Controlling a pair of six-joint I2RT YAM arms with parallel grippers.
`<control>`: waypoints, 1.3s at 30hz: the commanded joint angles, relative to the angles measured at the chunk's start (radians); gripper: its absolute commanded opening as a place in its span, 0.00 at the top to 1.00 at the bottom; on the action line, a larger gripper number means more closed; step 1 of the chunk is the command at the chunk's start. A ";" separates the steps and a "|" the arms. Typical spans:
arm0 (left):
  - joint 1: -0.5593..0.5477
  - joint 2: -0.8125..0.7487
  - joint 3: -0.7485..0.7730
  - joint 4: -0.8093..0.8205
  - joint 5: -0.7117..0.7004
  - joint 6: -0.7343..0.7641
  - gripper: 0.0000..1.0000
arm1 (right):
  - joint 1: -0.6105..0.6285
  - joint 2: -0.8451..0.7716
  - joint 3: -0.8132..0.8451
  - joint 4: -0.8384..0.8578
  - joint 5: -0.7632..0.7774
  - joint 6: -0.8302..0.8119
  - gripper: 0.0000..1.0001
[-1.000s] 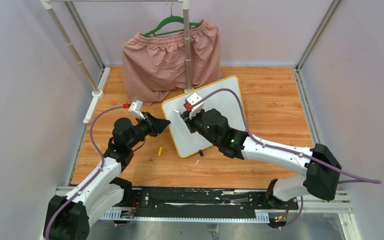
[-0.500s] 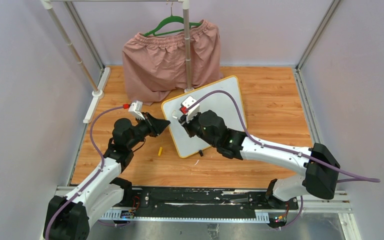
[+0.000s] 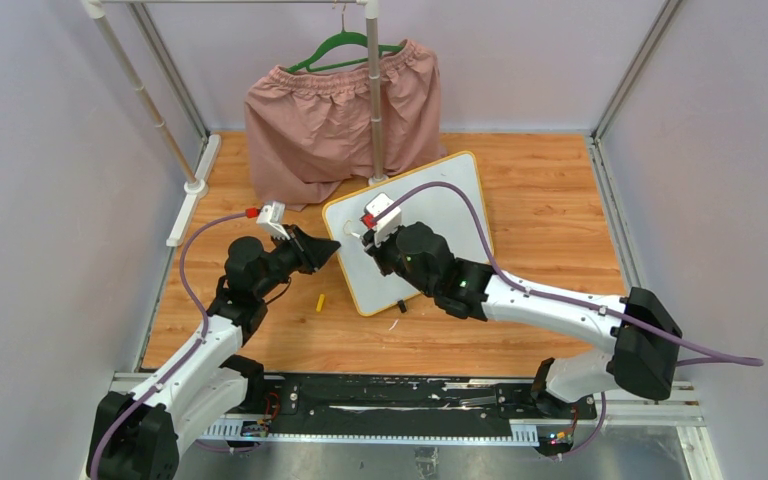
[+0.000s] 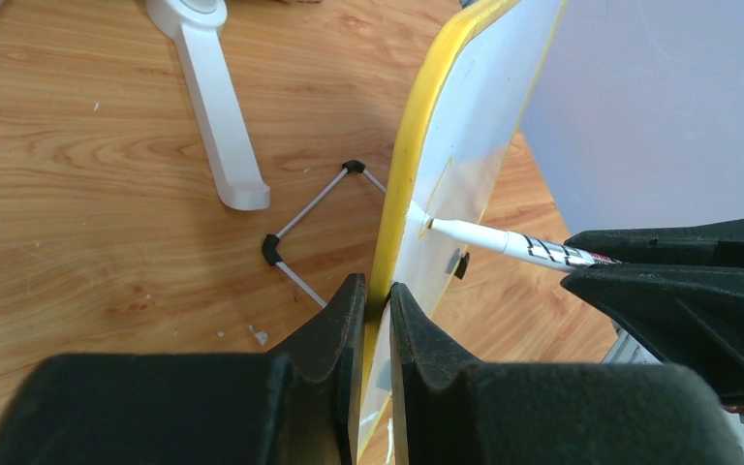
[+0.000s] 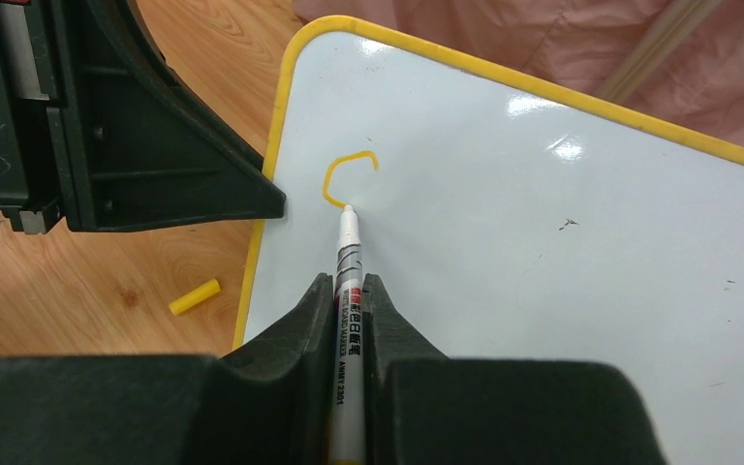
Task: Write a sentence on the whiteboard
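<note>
The left gripper (image 4: 368,291) was nearly closed, its jaws pinching the yellow left rim of the board (image 3: 430,215). I judged that this steadied the board against the push of writing. The right gripper (image 5: 347,286) was likewise almost shut, clamped on the barrel of a white marker (image 5: 347,247) that ran out past its fingertips, so the nib could reach the surface while the fingers stayed off it.

The board stood tilted on the tabletop (image 3: 550,190), face toward the right arm, in front of the pink shorts (image 3: 330,120) and propped from behind by its thin wire stand (image 4: 315,208). That lean, with the left grip at the rim, seemed to give the right arm a firm, slanted face to press on.

The marker's nib touched the board near its upper left corner, just inside the frame, a sensible place to start a first line.

The sentence (image 5: 328,182) was as yet one open yellow-orange loop, the nib at its lower end. I judged this the first letter, with nearly all the writing still to do.

A small yellow cap (image 5: 195,295) lay on the tabletop just beside the board's left rim, clear of both arms.
</note>
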 commanded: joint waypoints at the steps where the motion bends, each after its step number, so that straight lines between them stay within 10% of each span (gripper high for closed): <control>1: 0.002 -0.019 -0.007 0.019 0.025 0.007 1.00 | 0.004 -0.015 -0.004 -0.049 0.080 -0.010 1.00; 39: 0.002 -0.024 -0.009 0.019 0.030 0.007 1.00 | 0.051 0.018 0.031 -0.088 -0.041 0.040 1.00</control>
